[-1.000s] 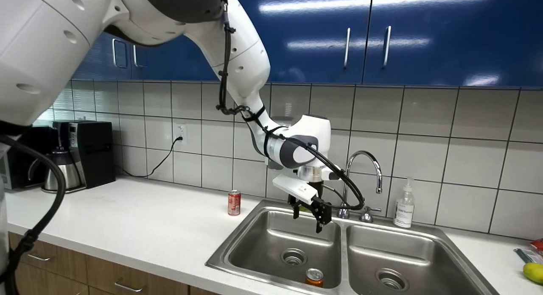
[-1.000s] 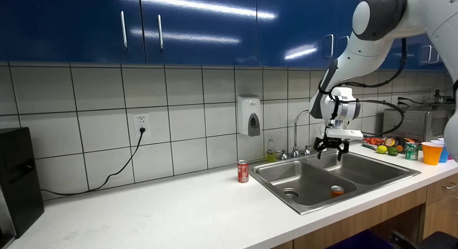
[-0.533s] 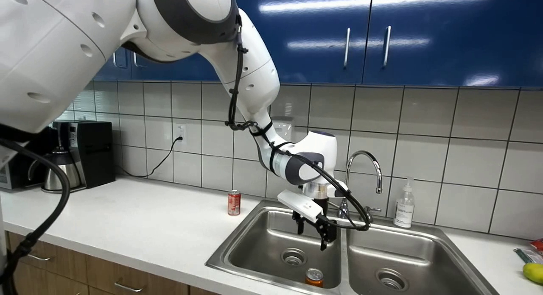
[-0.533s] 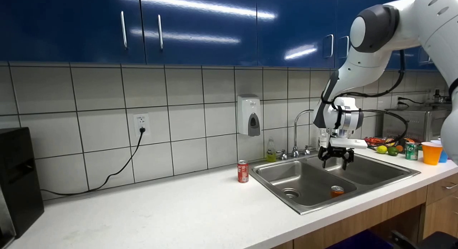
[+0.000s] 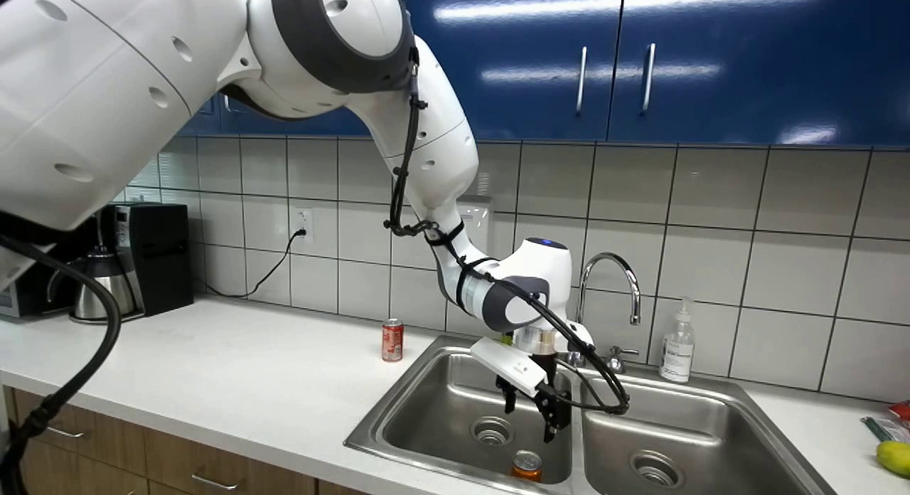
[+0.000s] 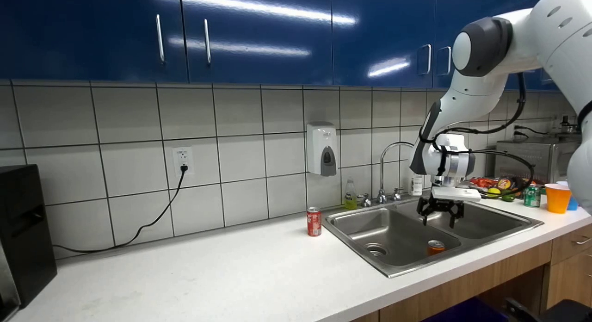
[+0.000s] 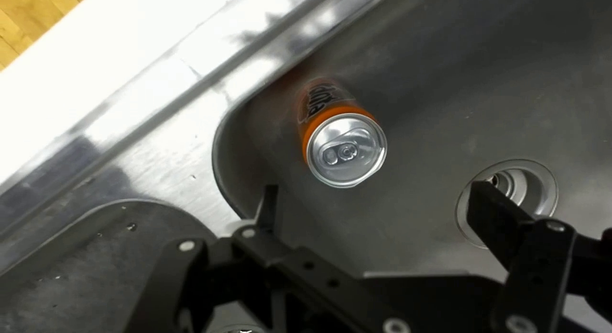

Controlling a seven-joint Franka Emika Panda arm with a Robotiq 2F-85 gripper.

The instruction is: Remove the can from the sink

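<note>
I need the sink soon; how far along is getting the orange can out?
Done: the gripper is open and over the sink.
In hand: it sits lower than a second ago, apparently approaching the orange can.
Left: grasping and lifting out; the orange can stands ungripped in the sink.

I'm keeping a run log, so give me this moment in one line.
gripper: open, over sink | orange can: upright in sink, ungrasped | red can: on counter | removal: not yet done

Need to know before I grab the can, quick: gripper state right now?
Gripper: open, holding nothing; the orange can stands ungripped in the sink.
</note>
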